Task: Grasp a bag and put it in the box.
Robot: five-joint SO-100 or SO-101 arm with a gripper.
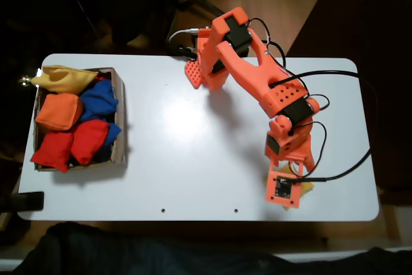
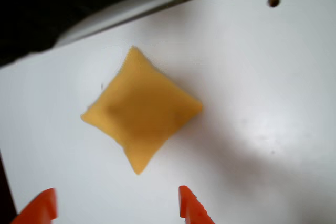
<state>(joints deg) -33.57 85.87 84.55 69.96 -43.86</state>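
Wrist view: the claw (image 2: 115, 205) is spread wide and holds nothing. The golden-yellow bag (image 2: 140, 108) lies flat on the white bench (image 2: 262, 103), just beyond the fingertips (image 2: 191, 205), untouched.

Bare table (image 2: 273, 108) around bag (image 2: 140, 109)

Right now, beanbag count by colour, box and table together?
Red: 2, in the box
Blue: 2, in the box
Orange: 1, in the box
Pale yellow: 1, on the box's rim
Golden-yellow: 1, on the table, ahead of the open tool
Total: 7
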